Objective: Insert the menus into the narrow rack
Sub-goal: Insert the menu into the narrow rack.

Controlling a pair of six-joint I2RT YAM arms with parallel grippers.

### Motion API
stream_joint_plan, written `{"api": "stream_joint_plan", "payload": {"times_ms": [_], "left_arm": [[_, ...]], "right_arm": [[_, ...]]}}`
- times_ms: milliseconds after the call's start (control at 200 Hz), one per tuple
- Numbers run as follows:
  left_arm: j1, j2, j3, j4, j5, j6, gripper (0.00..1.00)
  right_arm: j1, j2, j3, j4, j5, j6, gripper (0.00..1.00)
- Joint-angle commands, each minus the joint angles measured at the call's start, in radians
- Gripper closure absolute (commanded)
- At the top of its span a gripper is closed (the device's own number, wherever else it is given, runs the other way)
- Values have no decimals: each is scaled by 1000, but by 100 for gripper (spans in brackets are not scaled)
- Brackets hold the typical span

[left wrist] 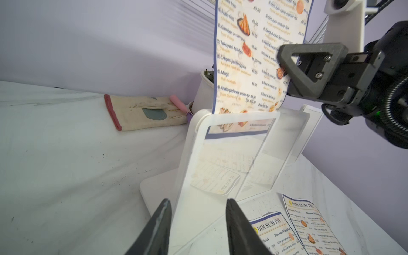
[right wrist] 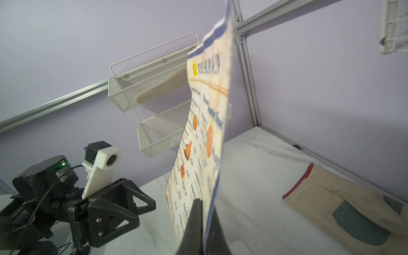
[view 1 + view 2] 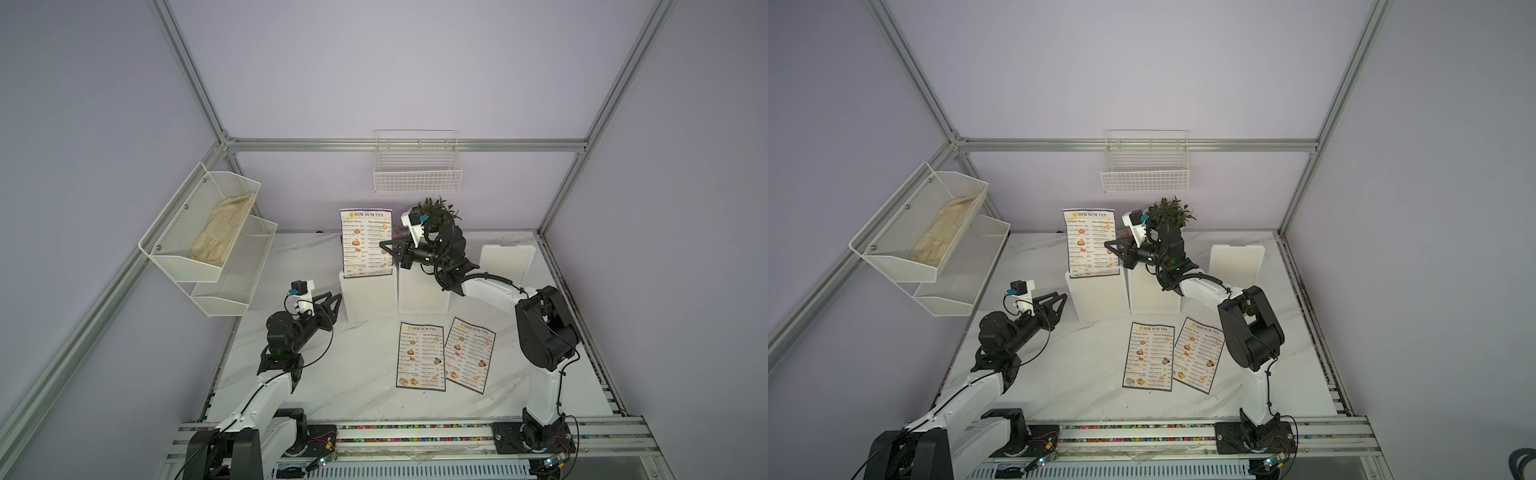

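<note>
I judge one of three begun: the upright menu has its bottom edge just inside the rack, left slot; two flat menus wait nearer, right. My left gripper hangs half-open, empty, beside the rack; my right gripper pinches the upright menu's right edge.

bare table at left, flat menus at right; rack, upright menu, plant crowding rear

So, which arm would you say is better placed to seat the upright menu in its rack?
Right: the right fingers are shut on the upright printed paper menu, already entering the white plastic rack. The left fingers are open beside it.
</note>
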Motion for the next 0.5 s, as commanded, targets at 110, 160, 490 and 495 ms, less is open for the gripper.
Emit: {"api": "stream_joint_plan", "payload": {"times_ms": [110,160,490,495], "left_arm": [[-6,43,-63,131,-13,24,58],[-5,40,-65,129,-13,24,58],[-6,5,-138,211,-67,-3,56],[-6,5,-138,211,-67,-4,56]], "right_arm": [[-2,-10,-17,9,-48,-25,100],[-2,-10,-34,23,-54,-22,100],[0,-22,-127,136,-68,14,100],[1,-22,-127,139,-69,15,100]]}}
